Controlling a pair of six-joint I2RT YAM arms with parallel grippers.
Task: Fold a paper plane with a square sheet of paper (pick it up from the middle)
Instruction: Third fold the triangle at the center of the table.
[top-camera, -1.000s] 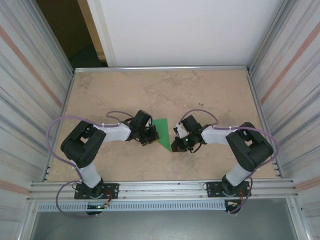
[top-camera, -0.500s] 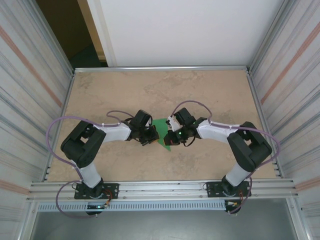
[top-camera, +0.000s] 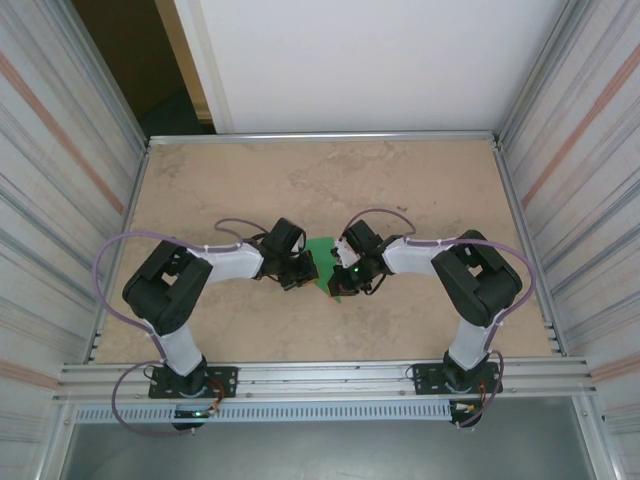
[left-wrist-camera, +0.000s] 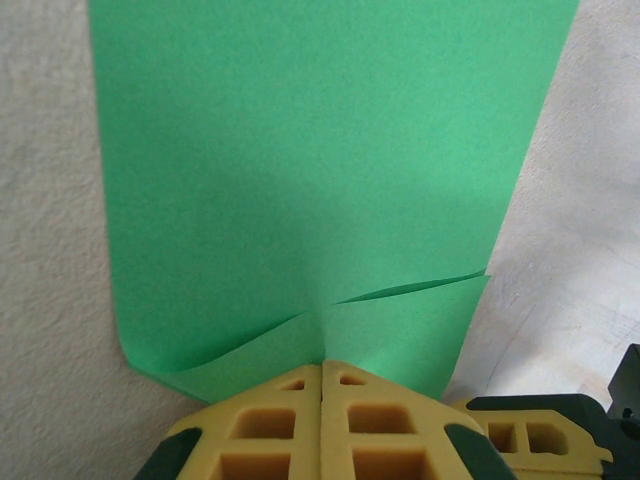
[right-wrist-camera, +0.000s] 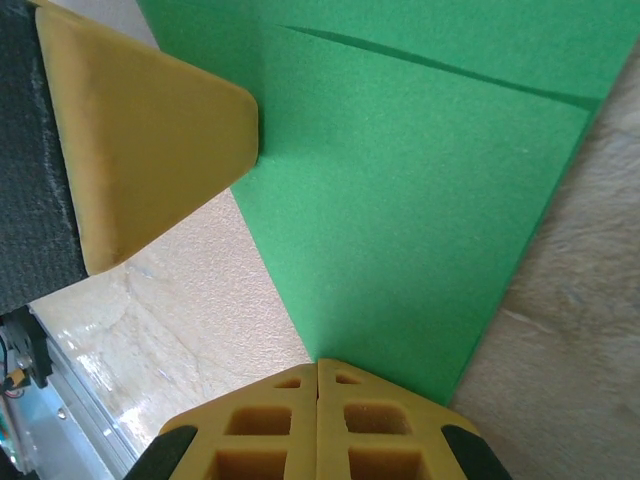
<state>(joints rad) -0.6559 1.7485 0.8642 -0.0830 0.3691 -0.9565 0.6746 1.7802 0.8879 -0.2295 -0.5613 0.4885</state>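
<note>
The square sheet of paper (top-camera: 320, 253) is bright green and folded, with a flap edge showing across it (left-wrist-camera: 300, 180) (right-wrist-camera: 420, 180). It sits at the table's middle between both grippers. My left gripper (top-camera: 301, 273) (left-wrist-camera: 322, 362) is shut, pinching the paper's left edge where small creases meet its tips. One of its yellow fingers (right-wrist-camera: 140, 150) shows in the right wrist view against the paper's edge. My right gripper (top-camera: 338, 281) (right-wrist-camera: 318, 362) is shut, its tips touching the paper's narrow pointed end. A part of it (left-wrist-camera: 540, 435) shows low in the left wrist view.
The beige tabletop (top-camera: 400, 190) stretches behind and to both sides of the arms. Ribbed metal walls (top-camera: 60, 200) close in left and right, and an aluminium rail (top-camera: 320, 375) runs along the near edge.
The right gripper has swung left, from beside the paper to its pointed near end, staying shut. The left gripper has kept its hold and barely moved.
</note>
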